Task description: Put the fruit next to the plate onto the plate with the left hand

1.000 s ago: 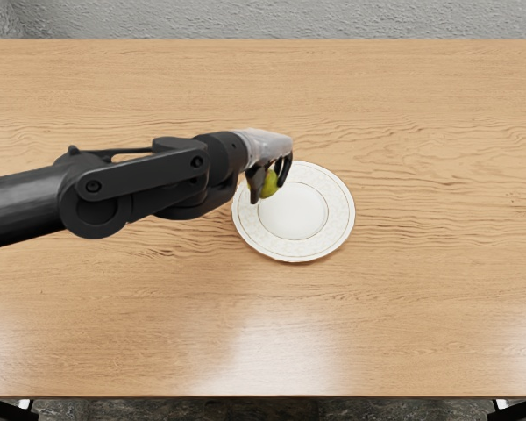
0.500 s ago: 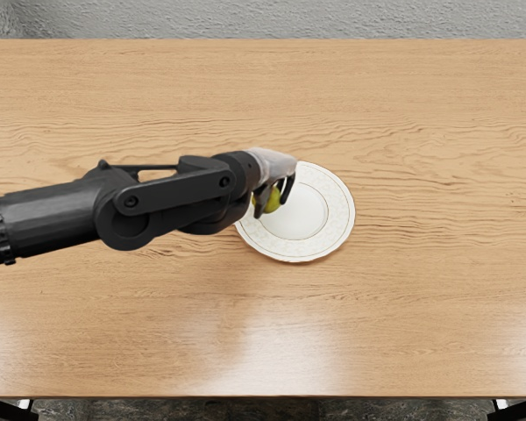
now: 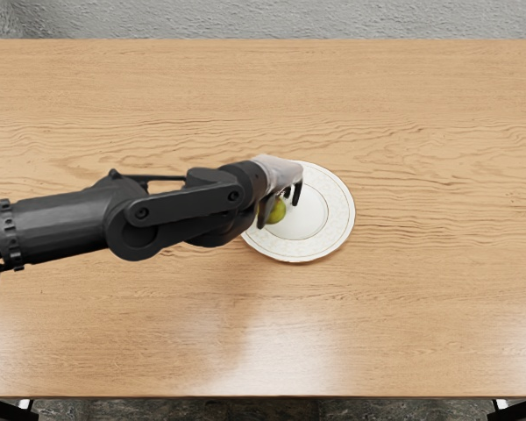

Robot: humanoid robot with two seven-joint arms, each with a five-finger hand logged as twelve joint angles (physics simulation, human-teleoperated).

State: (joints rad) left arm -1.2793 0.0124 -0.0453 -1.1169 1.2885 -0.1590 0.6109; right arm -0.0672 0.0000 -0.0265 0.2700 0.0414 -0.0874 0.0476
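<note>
Since the earlier frame the left hand (image 3: 279, 184) has carried the fruit (image 3: 278, 210) lower over the plate (image 3: 340, 215) (left portion), fingers curled round it, apparently for release.

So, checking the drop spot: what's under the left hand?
The yellow-green fruit, held in the left hand, above the plate near its left rim. Whether fruit touches plate is covered.

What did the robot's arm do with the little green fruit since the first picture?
The left hand carried the yellow-green fruit toward the picture's lower right, from over the plate's left rim to over its inner part. Its fingers are still curled round the fruit, which has not been let go. The plate and the table stayed as they were.
</note>
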